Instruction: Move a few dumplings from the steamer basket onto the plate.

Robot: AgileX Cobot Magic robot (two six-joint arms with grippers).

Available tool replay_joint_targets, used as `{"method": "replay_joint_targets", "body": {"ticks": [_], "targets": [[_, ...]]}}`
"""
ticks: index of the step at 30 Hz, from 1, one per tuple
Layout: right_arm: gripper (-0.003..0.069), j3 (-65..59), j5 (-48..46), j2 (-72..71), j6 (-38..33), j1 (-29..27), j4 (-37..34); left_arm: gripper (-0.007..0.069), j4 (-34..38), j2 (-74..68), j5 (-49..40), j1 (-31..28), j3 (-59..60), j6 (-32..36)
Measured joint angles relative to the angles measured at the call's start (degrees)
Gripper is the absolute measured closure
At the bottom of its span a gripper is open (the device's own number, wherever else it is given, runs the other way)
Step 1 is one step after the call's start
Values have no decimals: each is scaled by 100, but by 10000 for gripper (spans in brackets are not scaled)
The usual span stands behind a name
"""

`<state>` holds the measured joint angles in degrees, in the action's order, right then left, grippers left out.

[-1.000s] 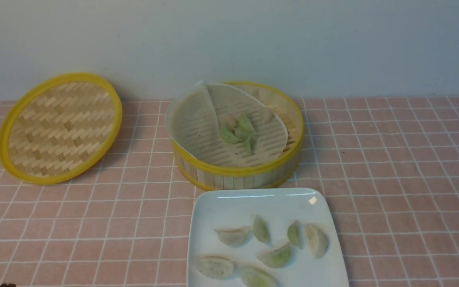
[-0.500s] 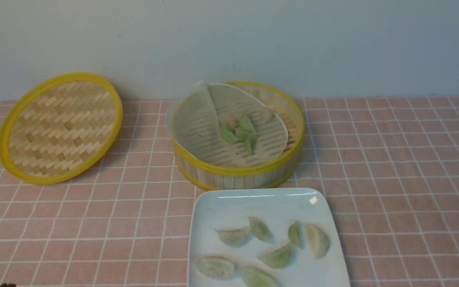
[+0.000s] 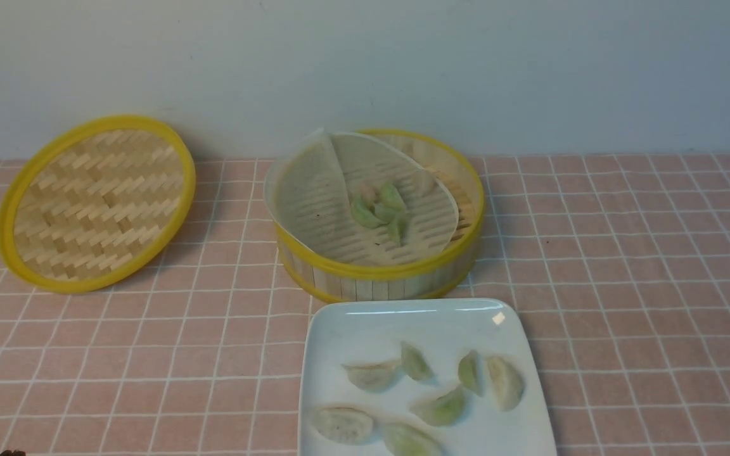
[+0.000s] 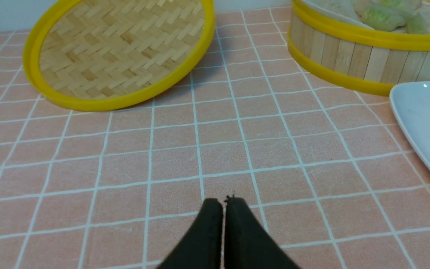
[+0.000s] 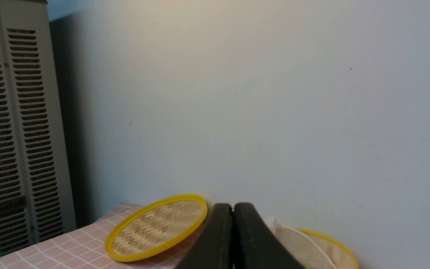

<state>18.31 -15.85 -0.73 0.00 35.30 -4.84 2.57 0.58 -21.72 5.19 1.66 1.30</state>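
I'm seeing seven dumplings (image 3: 441, 406) lying on the plate (image 3: 365, 329), a few sitting in the basket (image 3: 377, 278), both claws clenched empty.

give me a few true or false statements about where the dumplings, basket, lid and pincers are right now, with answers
1. The plate holds several dumplings. True.
2. The steamer basket is emptied out. False: a small cluster of green dumplings still lies on its liner sheet.
3. The woven lid sits on top of the basket. False: it is off, standing tilted on the robot's left of the basket.
4. The left pincer is shut with nothing in it. True.
5. The right pincer grips a dumpling. False: it is shut and empty, raised and facing the wall.
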Motion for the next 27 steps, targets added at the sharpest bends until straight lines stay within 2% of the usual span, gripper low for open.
{"method": "replay_joint_targets", "body": {"ticks": [4, 11, 16, 19, 27], "targets": [[670, -26, -170, -5, 0, -166, 108, 631, 0, 0, 0, 0, 0, 0], [669, -902, -438, -15, -43, -2084, 484, 631, 0, 0, 0, 0, 0, 0], [669, -1720, -457, -15, -48, -2858, 484, 631, 0, 0, 0, 0, 0, 0], [669, -1951, -615, -15, -48, -3157, 394, 631, 0, 0, -5, 0, 0, 0], [669, -1951, -625, -15, -48, -3215, 309, 631, 0, 0, -5, 0, 0, 0]]}}
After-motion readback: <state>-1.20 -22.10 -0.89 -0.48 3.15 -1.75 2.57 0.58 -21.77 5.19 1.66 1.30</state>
